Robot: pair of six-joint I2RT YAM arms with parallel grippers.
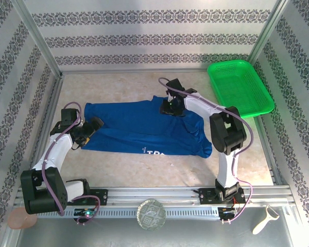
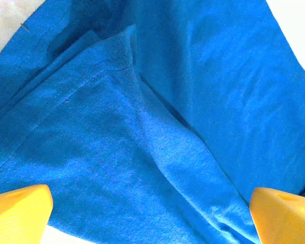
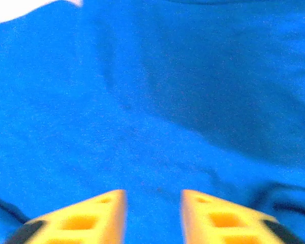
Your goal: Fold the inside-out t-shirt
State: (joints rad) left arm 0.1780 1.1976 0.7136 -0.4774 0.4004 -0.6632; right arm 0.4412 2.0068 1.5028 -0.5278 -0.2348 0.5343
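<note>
The inside-out t-shirt (image 1: 144,126) is lying spread across the middle of the table (image 1: 118,85), running from its left side towards its right, rumpled rather than flat, with white lettering (image 1: 153,152) showing along the hem that faces the near edge. The left gripper (image 1: 92,126) is hovering low over the left end of the shirt with its jaws gaping wide and holding nothing; in the left wrist view its yellow fingers (image 2: 20,211) are standing far apart above a flap of cloth with a stitched hem (image 2: 66,96) turned up. The right gripper (image 1: 169,107) is sitting at the shirt's far edge, towards the far right of the cloth, and its fingers (image 3: 101,213) are showing a narrow gap with blue fabric beyond them, apparently released; the blur is hiding whether any fold is caught there. The green mesh basket (image 1: 239,87) is resting at the table's far right corner, well apart from the shirt. Judging by this, the arms are seeking their holds, and a rough lengthwise fold is already showing. The next move is calling for both grippers to be pinching matching edges, left end and right end, so the cloth is lifting evenly instead of bunching.
</note>
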